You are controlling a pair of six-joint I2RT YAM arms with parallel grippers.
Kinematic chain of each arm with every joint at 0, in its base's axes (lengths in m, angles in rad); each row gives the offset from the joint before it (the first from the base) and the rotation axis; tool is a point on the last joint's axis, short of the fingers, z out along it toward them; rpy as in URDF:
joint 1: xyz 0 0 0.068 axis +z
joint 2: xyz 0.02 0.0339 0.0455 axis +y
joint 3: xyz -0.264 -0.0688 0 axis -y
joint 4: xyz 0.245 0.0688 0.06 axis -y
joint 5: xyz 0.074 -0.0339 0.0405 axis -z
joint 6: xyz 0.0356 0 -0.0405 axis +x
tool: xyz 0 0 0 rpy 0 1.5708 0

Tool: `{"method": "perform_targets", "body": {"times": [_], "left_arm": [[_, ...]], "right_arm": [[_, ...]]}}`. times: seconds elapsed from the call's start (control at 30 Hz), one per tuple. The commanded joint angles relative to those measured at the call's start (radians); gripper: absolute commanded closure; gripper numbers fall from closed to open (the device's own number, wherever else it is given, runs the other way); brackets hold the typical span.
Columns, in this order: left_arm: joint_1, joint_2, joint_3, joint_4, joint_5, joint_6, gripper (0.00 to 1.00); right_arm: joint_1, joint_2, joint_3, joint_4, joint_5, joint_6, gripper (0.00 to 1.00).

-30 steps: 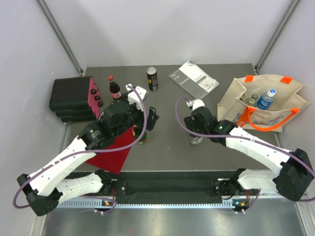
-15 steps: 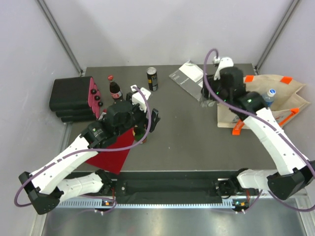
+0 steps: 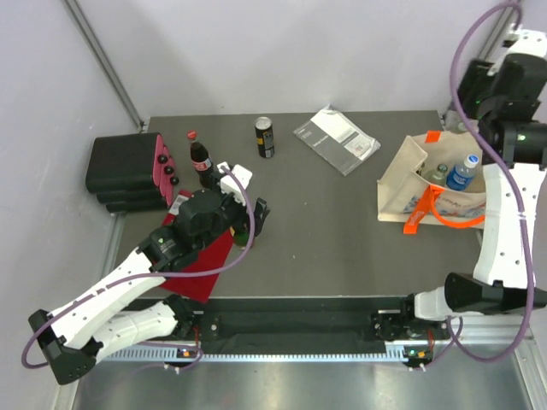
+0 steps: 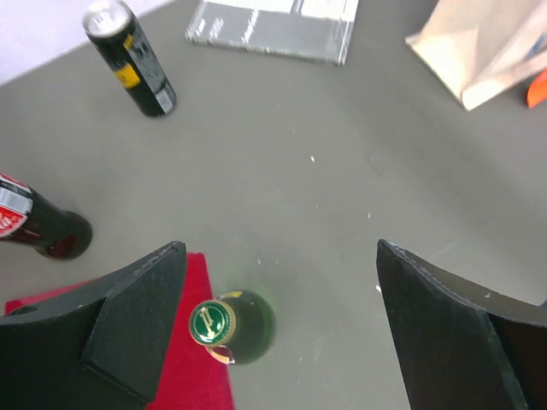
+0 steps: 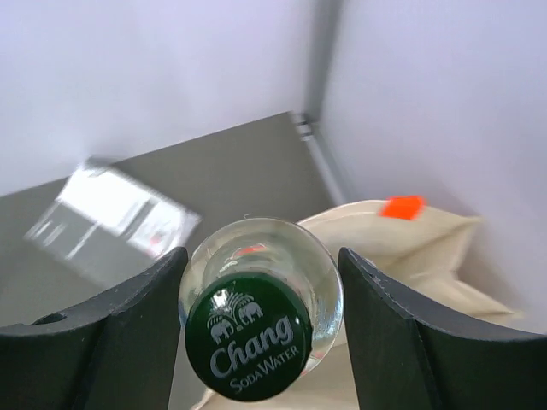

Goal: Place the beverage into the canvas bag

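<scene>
My right gripper [image 3: 472, 104] is raised high over the far edge of the beige canvas bag [image 3: 402, 175] with orange handles. It is shut on a clear Chang soda water bottle [image 5: 261, 320] with a green cap, one finger on each side of the body. The bag [image 5: 402, 248] lies below it in the right wrist view. Inside the bag are a blue-capped water bottle [image 3: 462, 171] and a green bottle [image 3: 439, 172]. My left gripper [image 3: 253, 218] is open over a green glass bottle [image 4: 231, 325], which stands nearer the left finger [image 4: 137, 325].
A red cloth [image 3: 201, 260] lies under my left arm. A cola bottle [image 3: 200, 158], a black and yellow can [image 3: 266, 137] and a flat grey packet [image 3: 336, 139] stand at the back. A black case [image 3: 124, 171] sits at the left edge.
My right arm has lifted the clear bottle from the table's middle and swung it up and right to above the bag. My left gripper has shifted slightly over the green bottle.
</scene>
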Motion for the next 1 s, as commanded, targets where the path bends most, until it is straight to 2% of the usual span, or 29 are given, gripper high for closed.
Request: {"method": "perform_targets", "body": {"times": [0.0, 0.13, 0.23, 0.5, 0.7, 0.97], "left_arm": [[-0.001, -0.029, -0.006, 0.113, -0.022, 0.009, 0.04], [-0.001, -0.034, -0.008, 0.111, -0.007, 0.003, 0.04], [-0.001, -0.038, -0.014, 0.114, -0.011, 0.006, 0.04], [-0.001, -0.034, -0.031, 0.131, -0.017, 0.004, 0.04], [-0.002, -0.029, -0.037, 0.137, -0.022, 0.004, 0.05], [-0.002, -0.029, -0.043, 0.142, -0.027, 0.004, 0.05]], "right_arm": [[-0.119, 0.036, 0.111, 0.102, 0.068, -0.04, 1.0], [-0.222, 0.073, 0.111, 0.185, 0.117, -0.042, 1.0], [-0.251, 0.098, 0.088, 0.222, 0.134, -0.051, 1.0], [-0.291, 0.148, -0.018, 0.381, 0.169, -0.071, 1.0], [-0.329, 0.196, -0.058, 0.426, 0.117, -0.07, 1.0], [-0.341, 0.187, -0.205, 0.515, 0.086, -0.071, 1.0]]}}
